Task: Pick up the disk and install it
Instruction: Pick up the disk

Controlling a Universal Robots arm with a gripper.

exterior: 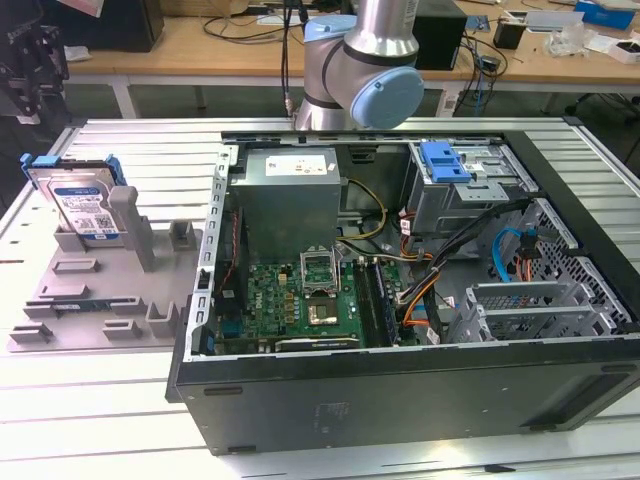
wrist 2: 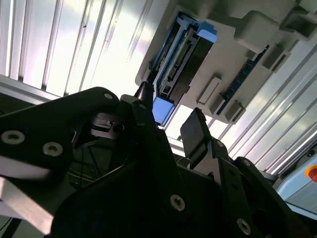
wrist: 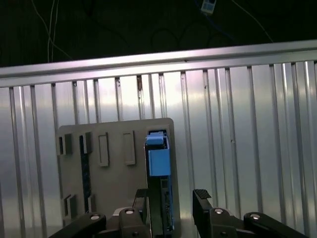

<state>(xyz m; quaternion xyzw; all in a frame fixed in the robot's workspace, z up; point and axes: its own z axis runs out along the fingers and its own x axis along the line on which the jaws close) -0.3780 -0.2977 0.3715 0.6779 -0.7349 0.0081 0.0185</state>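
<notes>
Two fingers point(wrist: 201, 197) of the gripper point(wrist: 171, 196) stood apart, unclamped, with the disk point(exterior: 85, 205) on edge in the holder point(exterior: 90, 300) beside the case point(exterior: 400, 400); centring over both faces before closing was judged necessary.

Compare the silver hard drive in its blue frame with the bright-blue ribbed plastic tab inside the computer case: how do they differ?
The silver hard drive in its blue frame carries a white-and-blue label; the bright-blue ribbed plastic tab has none. The drive is larger than the tab. The drive stands in the grey holder outside the open black computer case; the tab lies on the metal drive cage inside it. Both show blue plastic.
</notes>
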